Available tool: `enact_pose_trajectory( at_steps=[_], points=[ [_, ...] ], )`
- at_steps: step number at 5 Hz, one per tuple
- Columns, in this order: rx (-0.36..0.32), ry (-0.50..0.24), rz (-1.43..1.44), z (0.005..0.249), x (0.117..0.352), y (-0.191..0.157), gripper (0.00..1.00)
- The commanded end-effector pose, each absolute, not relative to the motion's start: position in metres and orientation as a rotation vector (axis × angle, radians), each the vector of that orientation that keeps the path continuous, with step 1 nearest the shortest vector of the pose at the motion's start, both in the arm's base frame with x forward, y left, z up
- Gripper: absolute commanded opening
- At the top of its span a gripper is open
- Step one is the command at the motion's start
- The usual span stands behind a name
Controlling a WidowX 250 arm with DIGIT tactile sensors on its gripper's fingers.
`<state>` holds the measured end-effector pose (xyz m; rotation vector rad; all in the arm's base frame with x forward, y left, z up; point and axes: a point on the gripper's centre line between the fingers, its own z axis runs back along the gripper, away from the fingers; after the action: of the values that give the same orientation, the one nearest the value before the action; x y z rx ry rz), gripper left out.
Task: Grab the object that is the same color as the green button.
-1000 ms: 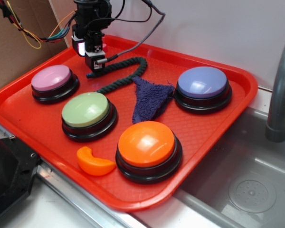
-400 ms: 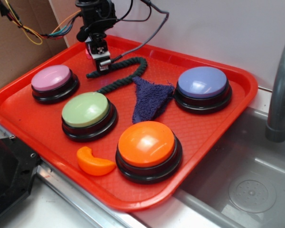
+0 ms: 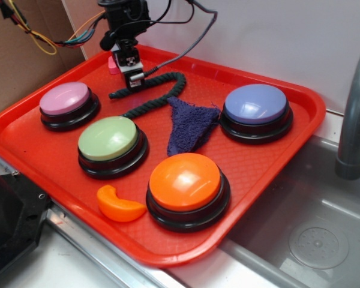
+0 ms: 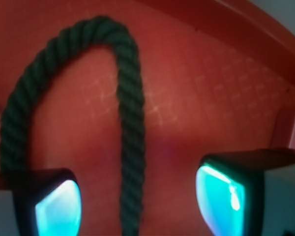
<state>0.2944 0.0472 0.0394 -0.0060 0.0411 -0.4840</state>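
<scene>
The red tray (image 3: 276, 150) is lying beside a sink (image 3: 324, 228), its raised rim running close behind the gripper (image 3: 134, 73) at the far left corner; bare tray floor is showing to the gripper's left, while the pink button (image 3: 68, 99) is at the left, the purple button near the far right corner, and the green button and orange button (image 3: 186, 180) are in the nearer part; the rope (image 3: 159, 90) is lying near the tray's back edge, dark green, twisted, curving in a bend, one end reaching toward the green button; in the wrist view the fingers (image 4: 56, 206) are standing spread apart with one strand of the rope (image 4: 130, 128) running between them, not pinched.
</scene>
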Motion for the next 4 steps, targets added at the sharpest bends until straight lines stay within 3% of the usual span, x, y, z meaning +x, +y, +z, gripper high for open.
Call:
enact_pose_trajectory(
  at_steps=[1, 2, 4],
  points=[
    [0.025, 0.131, -0.517, 0.013, 0.319, 0.032, 1.0],
    [0.065, 0.204, -0.499, 0.0, 0.315, 0.035, 0.0],
    [0.117, 0.206, -0.461, 0.018, 0.304, 0.044, 0.0]
  ],
)
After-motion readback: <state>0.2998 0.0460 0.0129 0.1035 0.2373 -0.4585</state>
